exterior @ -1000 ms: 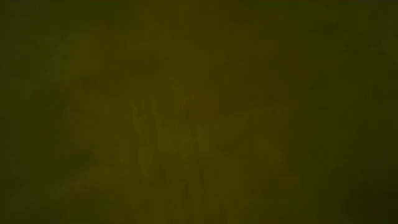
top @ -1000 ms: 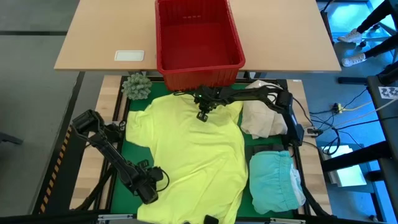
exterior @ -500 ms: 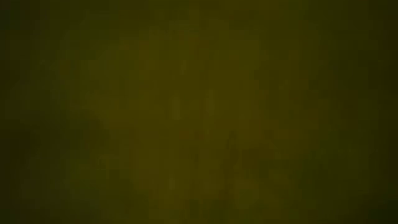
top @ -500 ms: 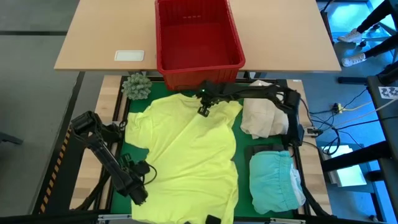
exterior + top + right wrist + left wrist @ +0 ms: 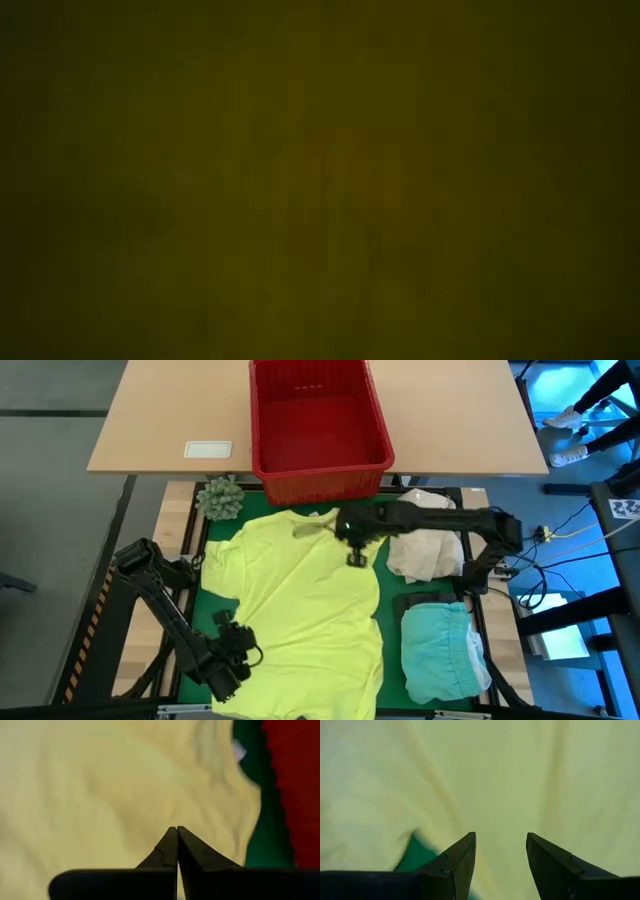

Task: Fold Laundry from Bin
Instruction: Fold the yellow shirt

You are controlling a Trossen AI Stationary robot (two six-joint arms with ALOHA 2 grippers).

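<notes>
left fingers [image 5: 500,851] apart, right fingers [image 5: 176,845] together — yellow shirt [image 5: 300,610] lies lengthwise, collar toward bin [image 5: 318,468].

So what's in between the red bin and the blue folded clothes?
In the high view, a cream-white cloth bundle lies between the red bin and the turquoise-blue garment, on the green mat.
</notes>
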